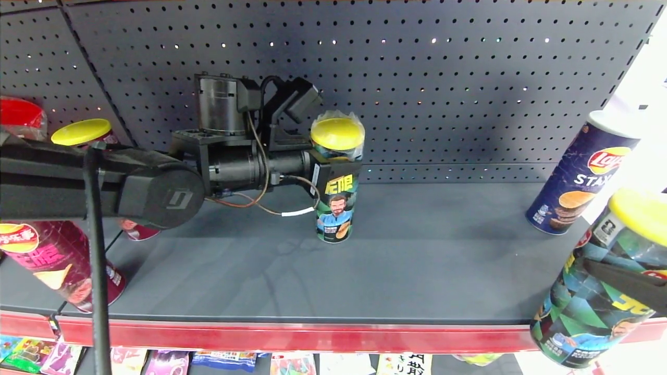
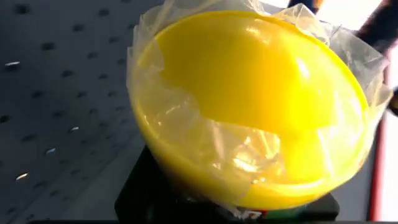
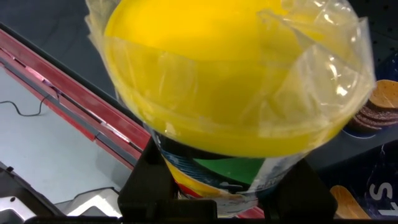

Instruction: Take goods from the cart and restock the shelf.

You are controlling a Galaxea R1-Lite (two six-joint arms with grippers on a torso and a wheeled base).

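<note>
**Two chip cans gripped, one at the shelf**

On the shelf [image 1: 417,260], L gripper [image 1: 336,179] is clamped mid-body on the green can [image 1: 335,221], upright at board center, base at or just above it. R gripper [image 1: 625,284] holds the second can [image 1: 589,307] off the front edge, right side. Prob. light, stiff tubes w/ slick wrap. Grip the body, not the yellow lid [image 1: 337,133] w/ loose film.

Dark grey pegboard [image 1: 443,78] across the top of the frame, maroon crisp can [image 1: 57,265] at lower left, blue crisp can [image 1: 583,177] at the right edge, colourful snack packets [image 1: 224,360] along the bottom, pale floor [image 3: 37,143] with a thin black cable [image 3: 25,109] at the left of the right wrist view
</note>
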